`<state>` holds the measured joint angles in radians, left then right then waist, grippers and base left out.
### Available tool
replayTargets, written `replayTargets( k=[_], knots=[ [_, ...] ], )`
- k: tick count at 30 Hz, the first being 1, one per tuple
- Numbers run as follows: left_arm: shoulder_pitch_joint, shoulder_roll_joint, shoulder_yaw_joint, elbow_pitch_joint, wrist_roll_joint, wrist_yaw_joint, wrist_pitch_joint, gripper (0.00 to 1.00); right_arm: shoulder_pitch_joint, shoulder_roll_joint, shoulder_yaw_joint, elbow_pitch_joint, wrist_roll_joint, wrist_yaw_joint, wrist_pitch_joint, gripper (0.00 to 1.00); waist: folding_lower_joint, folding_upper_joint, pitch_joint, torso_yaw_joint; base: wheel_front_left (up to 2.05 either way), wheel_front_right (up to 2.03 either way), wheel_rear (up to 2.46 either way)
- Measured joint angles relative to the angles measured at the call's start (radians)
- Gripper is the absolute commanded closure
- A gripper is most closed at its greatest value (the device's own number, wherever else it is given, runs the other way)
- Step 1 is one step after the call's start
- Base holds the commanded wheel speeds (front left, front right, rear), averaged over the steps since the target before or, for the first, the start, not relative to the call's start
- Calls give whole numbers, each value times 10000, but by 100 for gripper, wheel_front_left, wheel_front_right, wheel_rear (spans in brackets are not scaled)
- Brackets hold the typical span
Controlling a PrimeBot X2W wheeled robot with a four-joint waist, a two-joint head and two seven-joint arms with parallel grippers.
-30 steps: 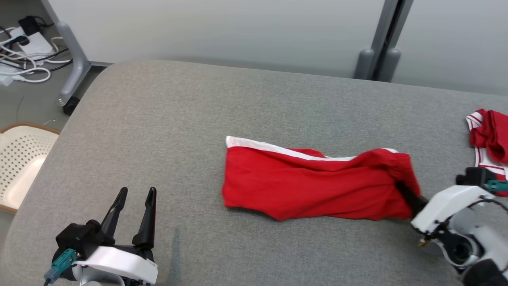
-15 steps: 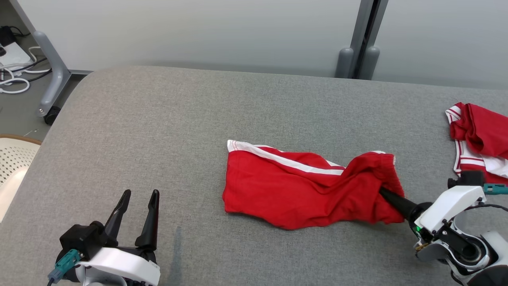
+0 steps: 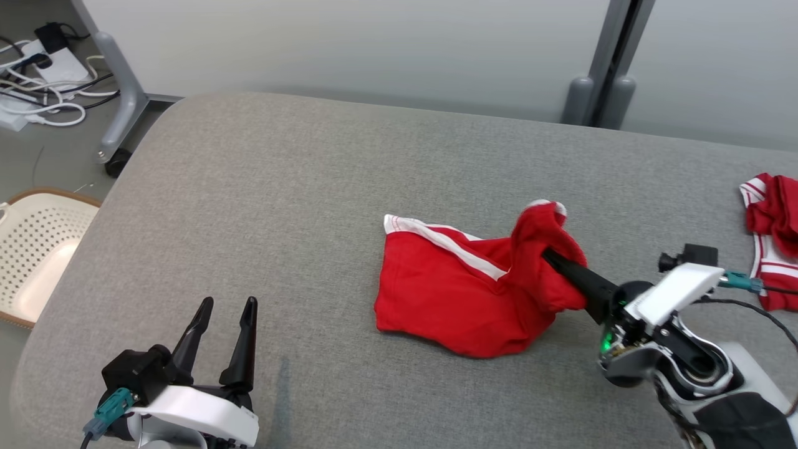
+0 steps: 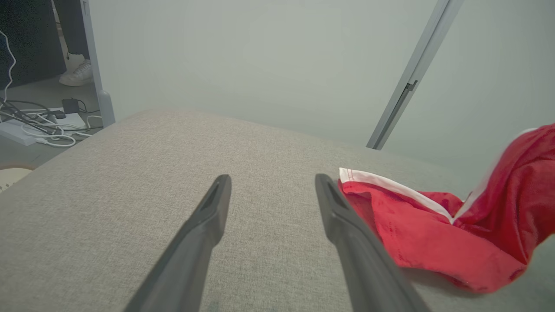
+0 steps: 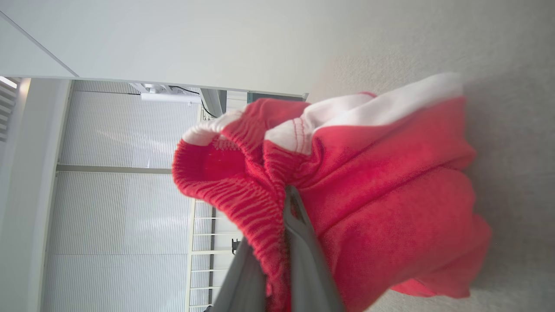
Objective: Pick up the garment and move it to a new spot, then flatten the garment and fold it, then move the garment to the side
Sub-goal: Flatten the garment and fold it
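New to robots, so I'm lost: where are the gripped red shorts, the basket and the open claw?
red shorts (image 3: pixel 436 293), head view, flat red panel.
basket (image 3: pixel 37 246), head view, perforated wall.
left gripper (image 3: pixel 227 303), head view, midway between fingertips.

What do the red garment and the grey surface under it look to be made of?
The red garment: soft knit fabric, perhaps cotton or polyester; matte, with a ribbed gathered band, white trim, and limp folds where it is lifted. The grey surface: woven, upholstery-like cloth, matte; a fine weave shows, and rounded edges suggest padding beneath.

two red garments (image 3: pixel 461 299) (image 3: pixel 773 227), two grippers (image 3: pixel 227 304) (image 3: pixel 552 257), one basket (image 3: pixel 43 237), one grey table (image 3: pixel 312 187).
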<state>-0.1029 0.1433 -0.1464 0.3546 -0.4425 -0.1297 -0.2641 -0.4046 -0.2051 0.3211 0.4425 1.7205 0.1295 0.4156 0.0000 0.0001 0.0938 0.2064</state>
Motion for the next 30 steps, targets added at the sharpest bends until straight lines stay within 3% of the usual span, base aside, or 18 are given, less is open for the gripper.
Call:
replayTargets(
  k=[11,20,28,30],
  knots=[
    [-58,-153,-107,111,-71,0,-2,0,-1299,1064,709,1762,-662,0,-734,100,0,0,93,659,0,0,0],
    [-72,-184,-153,130,-86,0,0,0,-2346,1484,1216,3390,-759,-2,-1258,100,0,0,223,1040,0,0,0],
    [-210,-221,-278,144,-98,0,0,0,-2782,1546,2458,3883,-178,-2,-1367,100,0,0,386,1211,0,0,0],
    [-287,-234,-322,165,-123,0,0,0,-2980,1561,3196,4178,174,-2,-1634,100,0,0,435,1297,0,0,0]
  ],
)
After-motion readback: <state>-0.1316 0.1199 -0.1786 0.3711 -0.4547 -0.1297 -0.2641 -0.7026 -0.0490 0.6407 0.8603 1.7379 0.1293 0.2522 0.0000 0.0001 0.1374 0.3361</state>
